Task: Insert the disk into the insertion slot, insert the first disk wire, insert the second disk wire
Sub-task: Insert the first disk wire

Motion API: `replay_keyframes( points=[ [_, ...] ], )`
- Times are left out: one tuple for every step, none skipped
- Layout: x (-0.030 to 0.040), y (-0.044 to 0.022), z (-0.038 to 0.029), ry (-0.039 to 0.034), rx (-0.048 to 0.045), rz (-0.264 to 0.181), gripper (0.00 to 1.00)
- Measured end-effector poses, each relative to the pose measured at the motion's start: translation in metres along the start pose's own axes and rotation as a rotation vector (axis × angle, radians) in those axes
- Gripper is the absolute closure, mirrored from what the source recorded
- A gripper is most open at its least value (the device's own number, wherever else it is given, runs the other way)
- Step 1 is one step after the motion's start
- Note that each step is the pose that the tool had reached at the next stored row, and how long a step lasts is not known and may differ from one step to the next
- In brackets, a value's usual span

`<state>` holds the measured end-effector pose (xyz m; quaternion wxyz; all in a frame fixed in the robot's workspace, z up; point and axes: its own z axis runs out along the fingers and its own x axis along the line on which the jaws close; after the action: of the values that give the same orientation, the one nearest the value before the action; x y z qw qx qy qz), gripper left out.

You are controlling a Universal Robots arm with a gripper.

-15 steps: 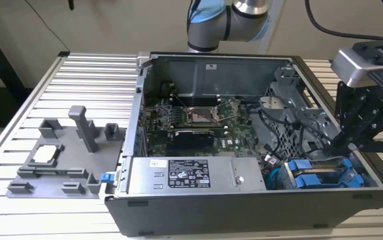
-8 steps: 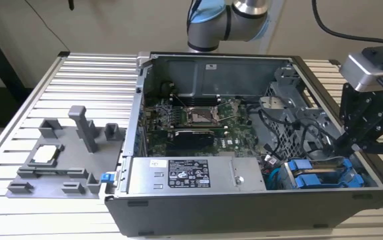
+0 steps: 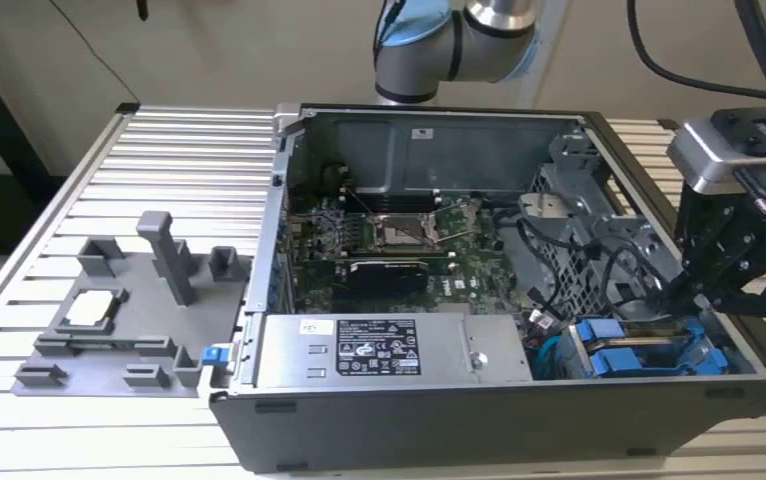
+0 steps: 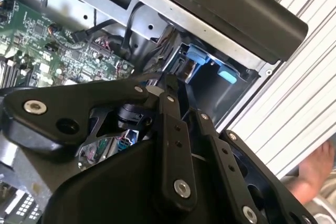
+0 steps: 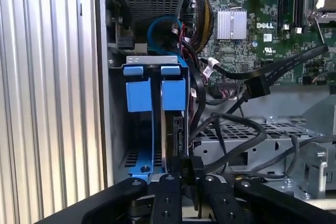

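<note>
The disk (image 5: 172,129) stands edge-on in the insertion slot in its blue carrier frame (image 5: 174,93); the carrier tabs (image 3: 617,360) sit in the case's front corner at the exterior view's right. My gripper (image 5: 186,174) is right at the disk's rear edge, shut on a black wire connector (image 5: 187,165). The connector's black cable (image 5: 231,124) loops away toward the drive cage. In the exterior view the gripper (image 3: 687,292) reaches into the case from the right. The second wrist view has the gripper (image 4: 181,100) near the blue tabs (image 4: 197,56). How deep the connector sits is hidden.
Beside the disk's carrier is a second blue carrier (image 5: 138,96). The open case holds the power-supply box (image 3: 383,350), the motherboard (image 3: 397,245) and loose black cables (image 3: 610,265). A grey fixture (image 3: 130,310) is on the slatted table. A person's hand (image 4: 315,174) is beside the case.
</note>
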<state>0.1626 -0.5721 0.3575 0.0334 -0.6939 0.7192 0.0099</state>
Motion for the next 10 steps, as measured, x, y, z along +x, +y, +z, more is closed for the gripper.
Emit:
replay_keyframes(
  points=[
    [-0.0001, 0.0001, 0.0015, 0.0003, 0.0002, 0.007, 0.81],
    [-0.0002, 0.0002, 0.0026, 0.0005, 0.0003, 0.011, 0.81],
    [-0.0001, 0.0002, 0.0039, 0.0004, 0.0003, 0.012, 0.81],
    [0.0, 0.0002, 0.005, 0.0002, 0.0003, 0.012, 0.81],
    [0.0, 0.0003, 0.0061, 0.0003, 0.0002, 0.012, 0.81],
    [0.0001, 0.0003, 0.0064, 0.0004, 0.0001, 0.013, 0.81],
    [0.0001, 0.0003, 0.0064, 0.0006, 0.0001, 0.013, 0.81],
    [0.0001, 0.0003, 0.0064, 0.0008, 0.0001, 0.012, 0.81],
    [0.0001, 0.0003, 0.0065, 0.0006, 0.0001, 0.013, 0.81],
    [0.0001, 0.0003, 0.007, 0.0004, 0.0, 0.013, 0.81]
  ],
)
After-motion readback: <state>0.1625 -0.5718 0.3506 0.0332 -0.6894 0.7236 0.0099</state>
